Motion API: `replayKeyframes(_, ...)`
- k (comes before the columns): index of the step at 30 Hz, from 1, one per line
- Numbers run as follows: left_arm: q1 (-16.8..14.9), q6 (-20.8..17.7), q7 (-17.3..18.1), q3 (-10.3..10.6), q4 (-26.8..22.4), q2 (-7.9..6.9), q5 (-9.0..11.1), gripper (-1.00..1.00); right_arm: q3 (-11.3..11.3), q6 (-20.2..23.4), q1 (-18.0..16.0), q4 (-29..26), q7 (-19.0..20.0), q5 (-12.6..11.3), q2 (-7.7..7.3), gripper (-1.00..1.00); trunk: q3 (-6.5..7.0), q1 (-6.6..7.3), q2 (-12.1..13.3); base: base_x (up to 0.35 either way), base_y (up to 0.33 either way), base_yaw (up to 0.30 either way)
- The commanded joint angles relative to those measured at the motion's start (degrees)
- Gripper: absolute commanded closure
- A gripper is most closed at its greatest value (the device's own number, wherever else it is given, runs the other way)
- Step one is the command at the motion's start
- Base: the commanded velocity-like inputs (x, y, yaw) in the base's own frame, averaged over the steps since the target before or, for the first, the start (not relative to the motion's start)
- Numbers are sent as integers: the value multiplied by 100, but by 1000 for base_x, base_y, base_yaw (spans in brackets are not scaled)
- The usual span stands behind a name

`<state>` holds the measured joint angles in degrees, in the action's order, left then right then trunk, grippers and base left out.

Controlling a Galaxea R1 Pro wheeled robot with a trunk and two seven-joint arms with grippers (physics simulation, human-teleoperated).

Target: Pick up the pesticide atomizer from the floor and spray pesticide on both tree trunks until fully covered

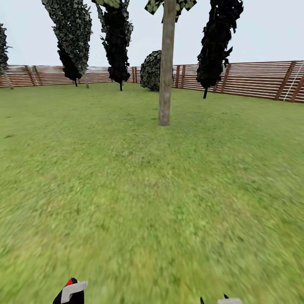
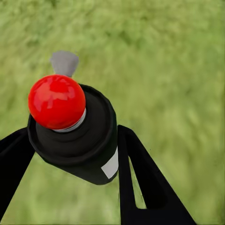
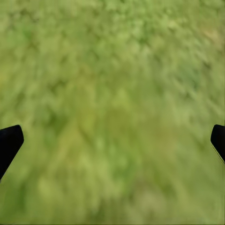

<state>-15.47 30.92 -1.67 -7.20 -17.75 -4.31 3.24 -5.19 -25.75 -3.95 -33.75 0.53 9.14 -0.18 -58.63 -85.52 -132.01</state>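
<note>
No text, brand, number or sign can be read anywhere. The atomizer [image 2: 77, 136], at centre left of the left wrist frame, carries a small pale label patch on its black body, but the patch is blank. The fence [image 1: 253, 80] across the upper head frame bears no lettering.

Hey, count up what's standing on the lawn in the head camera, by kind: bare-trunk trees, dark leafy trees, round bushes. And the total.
Bare-trunk trees: 1, the trunk mid-lawn.
Dark leafy trees: 5 by the fence (), including one cut off at the left edge.
Round bushes: 1.
Total: 7.
</note>
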Motion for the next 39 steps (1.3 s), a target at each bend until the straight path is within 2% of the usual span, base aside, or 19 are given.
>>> replayKeyframes(1,0,0,0,0,-1,0,0,100,0,0,0,0,0,0,0,-100,0,0,0,340,0,0)
replayKeyframes(39,0,1,0,-1,-1,-9,1,100,0,0,0,-9,0,0,0,-100,0,0,0,340,0,0)
